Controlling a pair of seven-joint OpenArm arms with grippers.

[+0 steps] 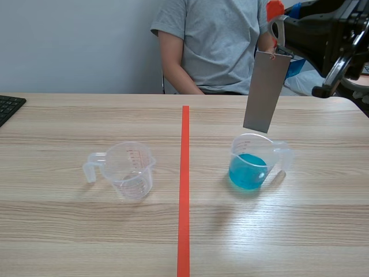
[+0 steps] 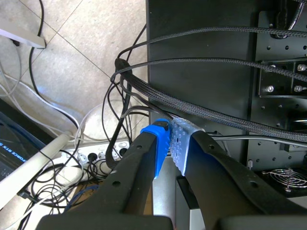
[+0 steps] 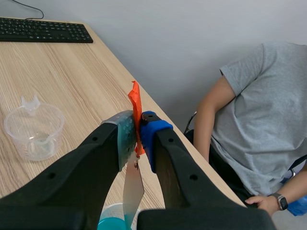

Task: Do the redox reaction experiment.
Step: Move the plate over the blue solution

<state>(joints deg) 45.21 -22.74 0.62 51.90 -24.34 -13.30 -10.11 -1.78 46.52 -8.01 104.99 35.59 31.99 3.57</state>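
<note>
Surroundings: A person in a grey T-shirt (image 1: 213, 46) sat across the wooden table (image 1: 86, 231); a black keyboard (image 1: 10, 107) lay at its far left edge, well apart from the cups.
Marking: An orange-red tape line (image 1: 184, 190) ran down the middle of the table, one cup on each side.
Left gripper (image 2: 171, 139): Off the table, fingers pressed together on nothing, pointed toward cables and a power strip (image 2: 103, 153) on the floor.
Right gripper (image 3: 139, 127): Raised over the table's right side, clamped on an orange tag (image 3: 135, 108) at the top of a grey metal strip (image 1: 266, 92).
Strip: It hung straight down from the fingers, its lower end just above the rim of the right cup.
Right cup (image 1: 239, 147): Clear plastic, handle toward the right, holding blue liquid (image 1: 248, 171) in its lower part.
Left cup (image 1: 130, 170): Clear plastic, upright, handle toward the left; whether it held any clear liquid could not be told.
</note>
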